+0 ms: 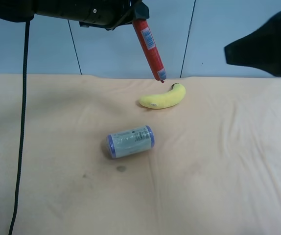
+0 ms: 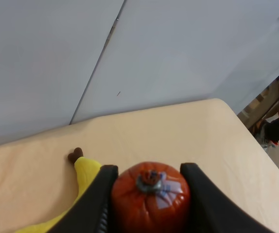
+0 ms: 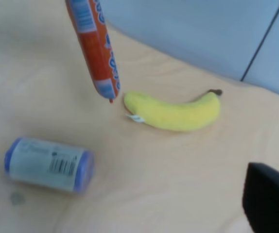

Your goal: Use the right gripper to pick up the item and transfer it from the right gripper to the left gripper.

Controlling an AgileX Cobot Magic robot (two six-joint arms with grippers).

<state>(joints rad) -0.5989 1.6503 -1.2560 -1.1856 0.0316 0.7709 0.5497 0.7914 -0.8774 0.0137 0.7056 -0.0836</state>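
Note:
The item, a thin red sausage stick (image 1: 149, 46) with a white-blue label, hangs tilted in the air above the table's far side. My left gripper (image 1: 139, 12), on the all-black arm, is shut on its upper end. The left wrist view shows its crimped end (image 2: 150, 196) clamped between both fingers (image 2: 98, 204). The right wrist view shows its lower end (image 3: 95, 48) hanging just above the banana's tip. My right gripper (image 1: 263, 46) hovers, blurred, at the exterior high view's right, apart from the stick. Its fingers (image 3: 268, 199) stand wide apart and empty.
A yellow plush banana (image 1: 162, 98) lies on the beige table (image 1: 219, 171) below the stick. A white roll with purple ends (image 1: 129, 142) lies nearer the middle. A black cable (image 1: 22, 122) hangs down at the view's left. A pale wall stands behind.

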